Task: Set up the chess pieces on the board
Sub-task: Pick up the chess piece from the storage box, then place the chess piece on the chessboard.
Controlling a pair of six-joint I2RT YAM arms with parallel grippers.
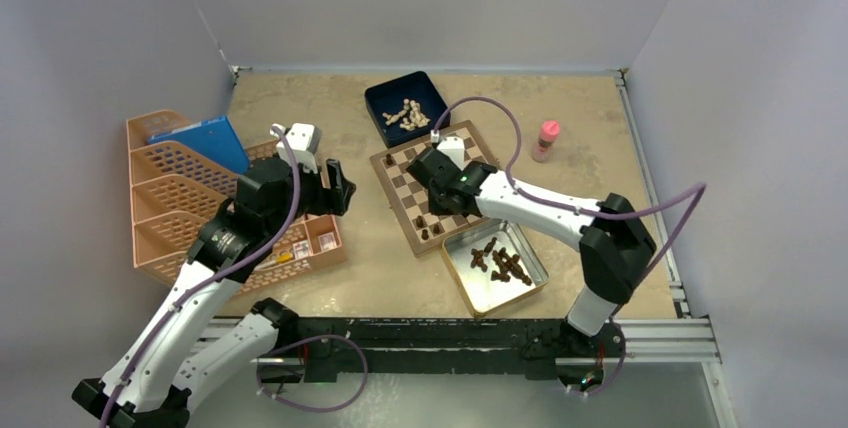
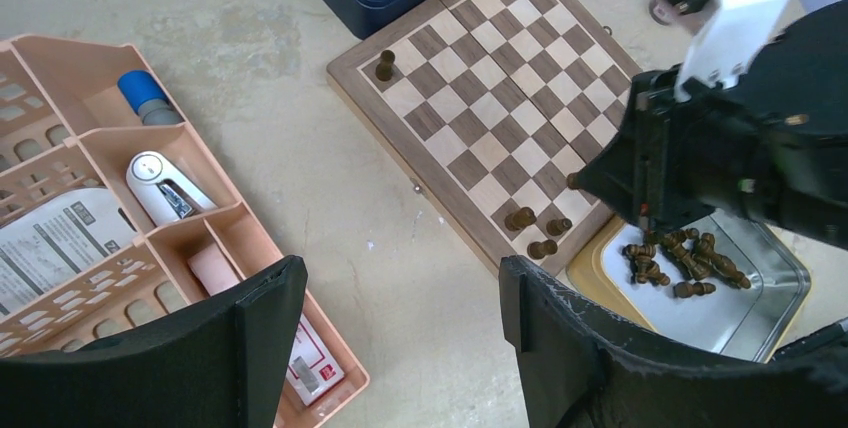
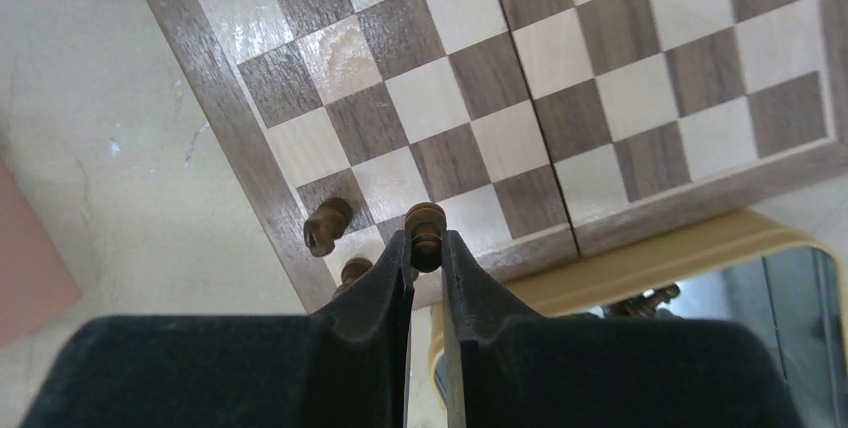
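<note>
Right tool point(image 3: 425, 248) is closed narrow on a single dark chessman point(image 3: 426, 233), gripped near its head so the base shows beyond the fingertips. It is held over the edge row of the board point(image 3: 480, 78), close to two dark neighbours point(image 3: 328, 226) standing there. I cannot tell whether its base touches the square. The grip high on the body looks meant to keep so small a piece upright for setting down.

Left tool point(image 2: 400, 293) is spread wide and carries nothing. It hovers above the bench point(image 1: 300, 98) between the pink organiser point(image 1: 160, 238) and the board, probably held back to leave the working arm room.

The board lies mid-bench at an angle. A silver tin point(image 1: 492, 295) sits just beside its near corner, which keeps each trip short. Most of the dark chess pieces point(image 1: 500, 263) lie jumbled in that tin. A few stand at the board's near corner, and one point(image 2: 384, 65) stands alone at another corner.

A blue box point(image 1: 385, 108) at the board's far side holds cream chessmen point(image 1: 410, 115). By my reckoning the task is only just begun.
</note>
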